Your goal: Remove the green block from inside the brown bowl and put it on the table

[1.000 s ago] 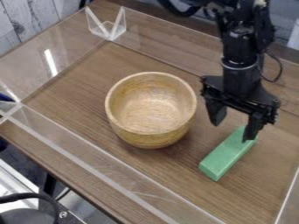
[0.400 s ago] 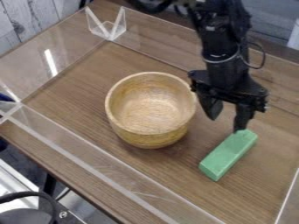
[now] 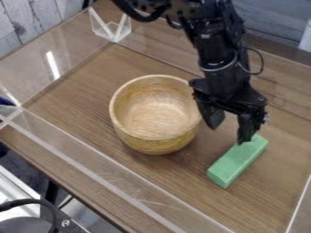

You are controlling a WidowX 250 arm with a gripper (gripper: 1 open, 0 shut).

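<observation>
The green block [image 3: 235, 163] lies flat on the table [image 3: 97, 77], to the right of the brown bowl [image 3: 157, 112] and apart from it. The bowl stands upright and its pale inside shows nothing in it. My gripper [image 3: 232, 126] hangs pointing down between the bowl's right wall and the block's far end. Its two black fingers stand apart with nothing between them; it is open. The right fingertip [image 3: 252, 132] is just above the block's upper end.
Low clear acrylic walls [image 3: 73, 150] edge the tabletop on the left and front. A clear angled bracket [image 3: 109, 25] stands at the back left corner. A dark cable loops below the table's front-left edge.
The arm has leaned to the left and lifted slightly, carrying the open gripper off the block's far end toward the bowl. The block and bowl have stayed put.
</observation>
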